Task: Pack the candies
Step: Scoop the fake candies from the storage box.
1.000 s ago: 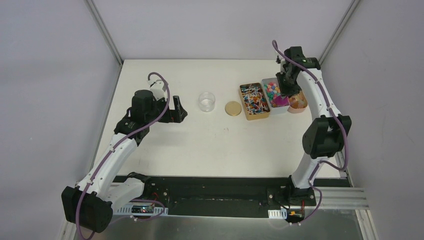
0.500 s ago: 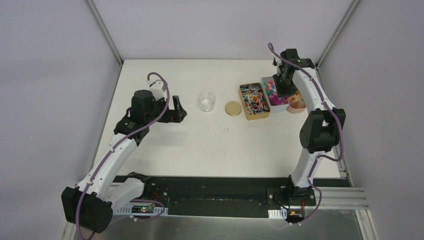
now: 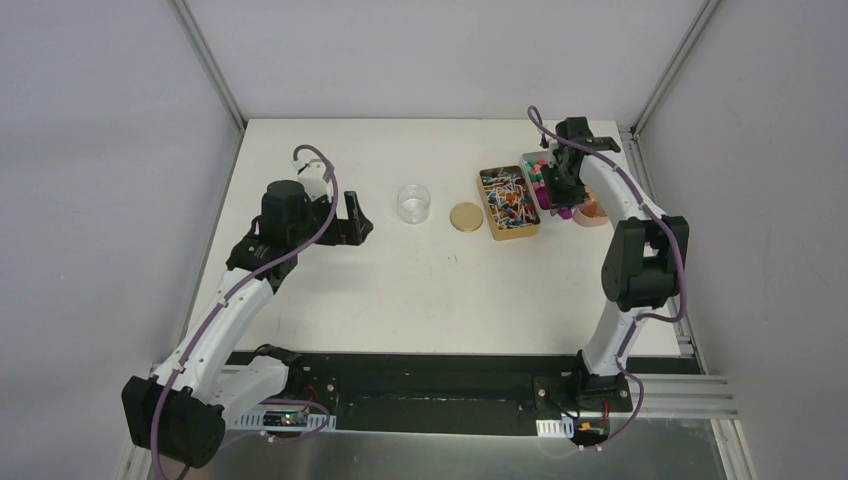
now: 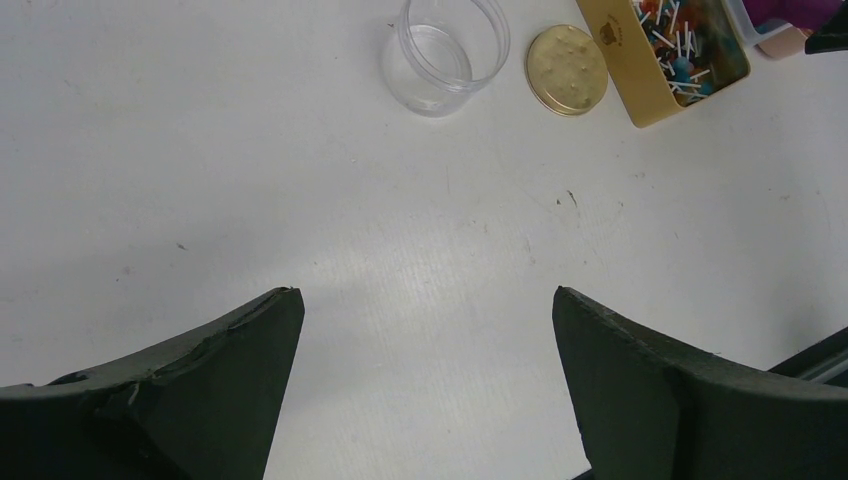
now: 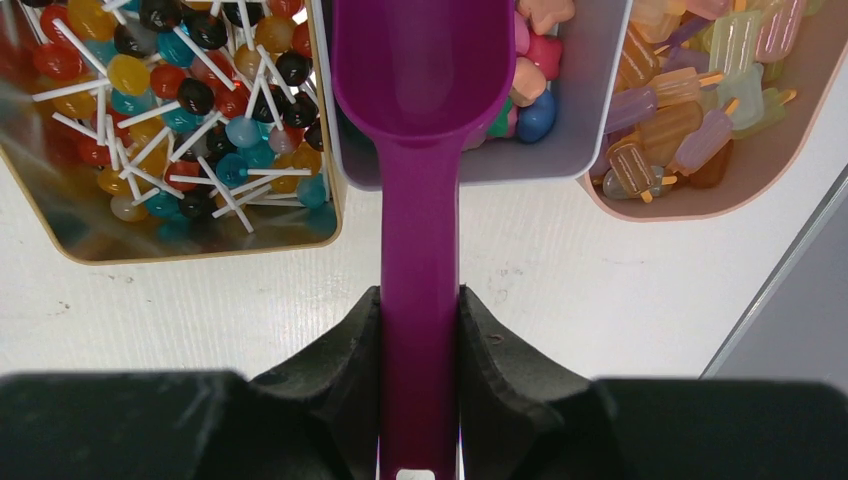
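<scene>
Right hand point(image 5: 420, 312) grips purple scoop point(image 5: 420, 70) over candies point(image 5: 532, 95); left hand point(image 4: 422, 296) spread wide.

You lowered the right gripper point(image 3: 557, 187) and its purple scoop point(image 5: 420, 100) over the white tray point(image 5: 600, 120), between the pink bowl point(image 3: 593, 213) and the gold tin point(image 3: 511, 230). The right arm's elbow drew slightly left. From above, the arm came to cover more candies point(image 3: 536, 180), leaving only a strip visible.
</scene>
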`<move>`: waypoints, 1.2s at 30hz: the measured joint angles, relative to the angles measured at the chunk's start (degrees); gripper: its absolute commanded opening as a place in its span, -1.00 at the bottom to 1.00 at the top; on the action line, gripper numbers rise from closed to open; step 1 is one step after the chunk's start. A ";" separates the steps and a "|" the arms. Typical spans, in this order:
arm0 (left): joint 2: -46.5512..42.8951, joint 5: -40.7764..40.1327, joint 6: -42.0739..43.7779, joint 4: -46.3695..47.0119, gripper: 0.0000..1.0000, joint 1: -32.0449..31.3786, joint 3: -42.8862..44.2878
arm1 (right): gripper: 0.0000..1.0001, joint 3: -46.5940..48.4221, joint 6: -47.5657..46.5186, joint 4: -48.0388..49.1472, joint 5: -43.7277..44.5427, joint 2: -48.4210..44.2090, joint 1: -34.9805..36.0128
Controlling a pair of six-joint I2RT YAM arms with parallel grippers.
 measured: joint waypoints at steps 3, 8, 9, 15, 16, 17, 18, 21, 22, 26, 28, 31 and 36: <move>-0.17 -0.28 0.04 0.00 0.98 0.00 0.00 | -1.00 -1.49 -0.04 1.49 -0.07 -0.90 0.02; -0.28 -0.74 0.20 0.00 0.98 0.00 0.00 | -1.00 -3.28 -0.04 3.39 -0.22 -1.73 0.00; -0.28 -0.74 0.22 0.00 0.98 0.00 0.00 | -1.00 -3.48 -0.02 3.78 -0.28 -1.75 0.00; -0.28 -0.76 0.24 0.00 0.98 0.00 0.00 | -1.00 -5.14 0.00 6.27 -0.46 -1.90 0.00; -0.28 -0.76 0.24 0.00 0.98 0.00 0.00 | -1.00 -5.81 0.02 6.93 -0.50 -2.03 0.02; -0.28 -0.76 0.26 0.00 0.98 0.00 0.00 | -1.00 -6.51 0.04 7.58 -0.50 -2.21 0.00; -0.28 -0.76 0.26 0.00 0.98 0.00 0.00 | -1.00 -7.10 0.04 8.11 -0.50 -2.38 -0.02; -0.28 -0.76 0.35 0.00 0.98 0.00 0.00 | -1.00 -9.07 0.04 9.88 -0.50 -3.28 -0.04; -0.28 -0.76 0.37 0.00 0.98 0.00 0.00 | -1.00 -9.77 0.04 10.40 -0.52 -3.69 -0.02; -0.28 -0.79 0.48 0.00 0.98 0.00 -0.02 | -1.00 -12.07 0.02 12.26 -0.59 -5.14 -0.02; -0.28 -0.76 0.57 0.00 0.98 0.00 -0.04 | -1.00 -12.92 0.00 13.22 -0.72 -5.64 -0.02; -0.28 -0.76 0.59 0.00 0.98 0.00 -0.04 | -1.00 -14.53 -0.09 15.21 -1.03 -6.43 -0.02; -0.28 -0.76 0.59 0.00 0.98 0.00 -0.04 | -1.00 -16.09 -0.09 17.86 -1.16 -6.78 -0.04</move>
